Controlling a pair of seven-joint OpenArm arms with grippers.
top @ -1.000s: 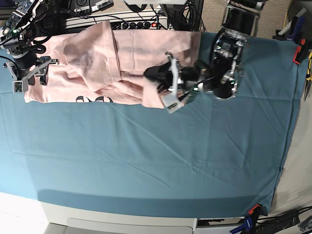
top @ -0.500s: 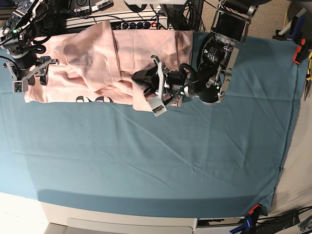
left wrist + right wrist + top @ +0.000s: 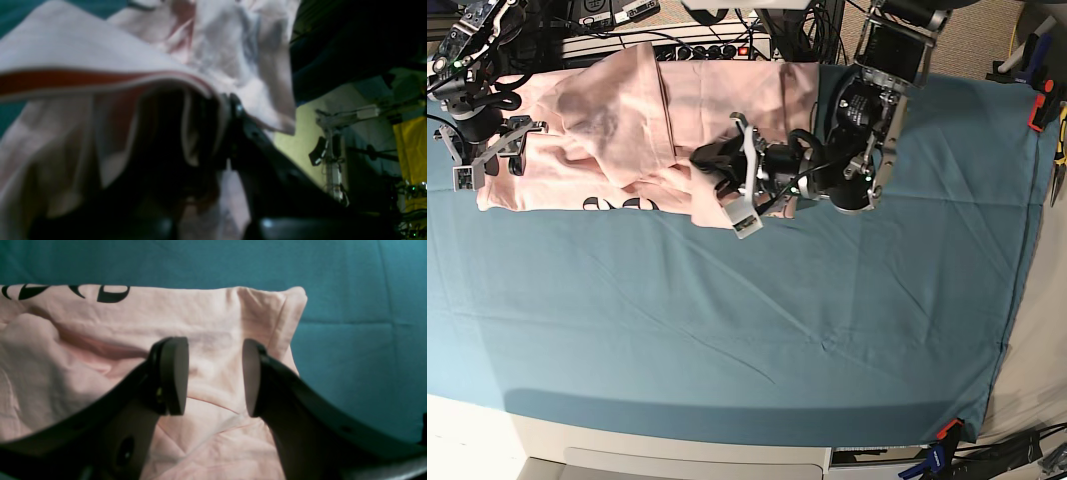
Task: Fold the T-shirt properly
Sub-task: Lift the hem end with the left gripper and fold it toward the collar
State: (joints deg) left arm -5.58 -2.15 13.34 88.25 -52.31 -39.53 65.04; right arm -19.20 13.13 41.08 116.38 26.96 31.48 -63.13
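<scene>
Base view: pale pink T-shirt (image 3: pixel 642 130) bunched along upper left of frame on teal table cloth (image 3: pixel 757 330), black lettering peeking out at its lower edge; left gripper (image 3: pixel 724 180) reached in from upper centre-right, clamped on a lifted fold of the T-shirt near upper centre; right gripper (image 3: pixel 489 152) poised at far left edge over the garment's corner, fingers apart, nothing between them. Left wrist view: pink fabric (image 3: pixel 100 86) draped over and around dark fingers (image 3: pixel 240 120), hem arching across upper left, cloth pinched between closed jaws; lab stand and yellow sheet blurred at right of frame. Right wrist view: two dark pads (image 3: pixel 173 373) well apart at frame centre, right gripper (image 3: pixel 213 376) above a wrinkled corner of the T-shirt (image 3: pixel 100 380), contact with fabric not discernible; fragments of black lettering (image 3: pixel 110 293) at upper left; teal cloth (image 3: pixel 350 306) filling top and right.
</scene>
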